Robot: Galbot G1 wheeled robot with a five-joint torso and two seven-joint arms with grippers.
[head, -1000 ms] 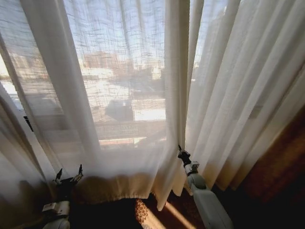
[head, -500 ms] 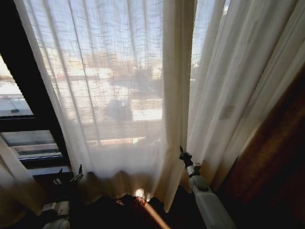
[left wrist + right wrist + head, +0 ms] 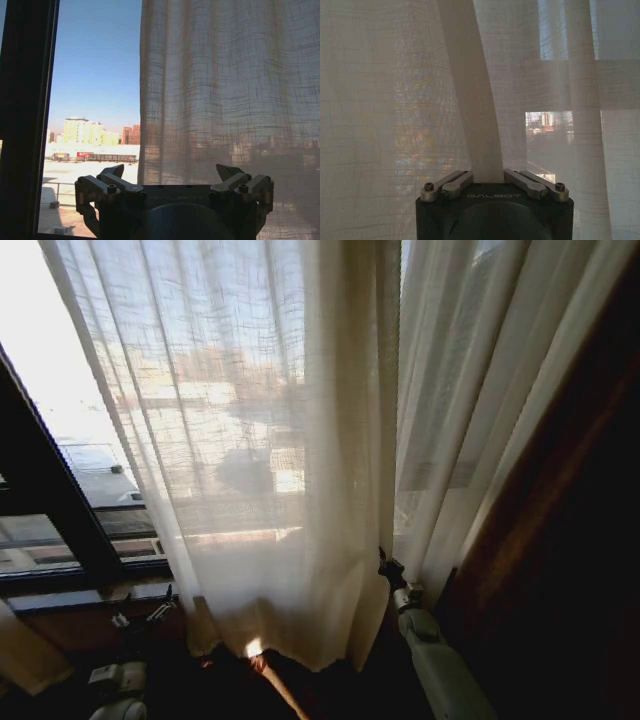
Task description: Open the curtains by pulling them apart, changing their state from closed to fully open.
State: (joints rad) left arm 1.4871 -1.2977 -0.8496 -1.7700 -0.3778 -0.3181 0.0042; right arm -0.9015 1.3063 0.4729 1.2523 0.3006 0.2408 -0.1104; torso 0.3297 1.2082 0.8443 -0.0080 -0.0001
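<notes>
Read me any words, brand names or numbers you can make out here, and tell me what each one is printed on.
"GALBOT": on the dark body of the right gripper, just below its fingers.
Faint embossed lettering on the body of the left gripper: too dim to read.
The curtains carry no text.

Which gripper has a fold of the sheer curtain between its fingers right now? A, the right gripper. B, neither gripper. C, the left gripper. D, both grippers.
A: in the right wrist view a bunched fold of the sheer curtain runs down between the fingers of the right gripper, while the left gripper stands open with nothing in it.
</notes>
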